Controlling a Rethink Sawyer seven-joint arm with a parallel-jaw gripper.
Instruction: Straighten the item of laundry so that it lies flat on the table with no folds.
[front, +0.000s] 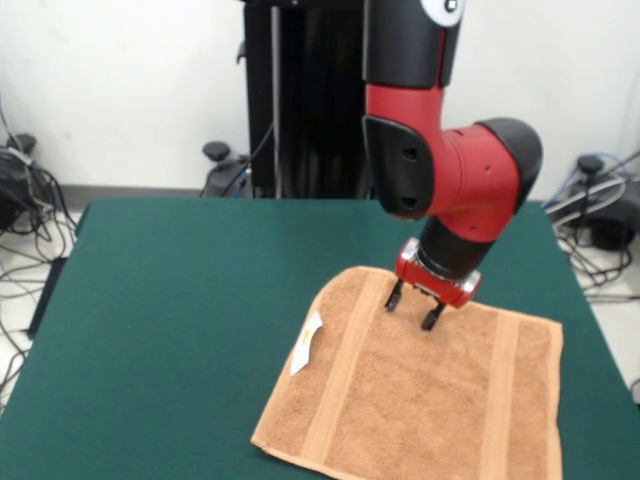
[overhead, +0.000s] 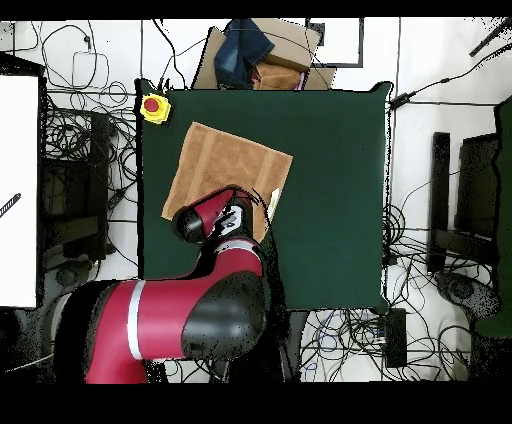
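Observation:
An orange-tan terry towel (front: 420, 390) lies spread on the dark green table (front: 200, 300), toward its front right, with two paler woven bands running across it and a white tag (front: 308, 342) on its left edge. From above, the towel (overhead: 225, 165) shows near the table's (overhead: 330, 180) upper left. My gripper (front: 415, 308) hangs just over the towel's far edge, open, with nothing between its black fingers (front: 394, 297). In the overhead view the arm hides the gripper and the towel's lower edge.
A yellow box with a red button (overhead: 153, 107) sits at the table's corner beside the towel. Cardboard boxes and dark cloth (overhead: 262, 55) lie beyond the table's edge. Cables cover the floor around it.

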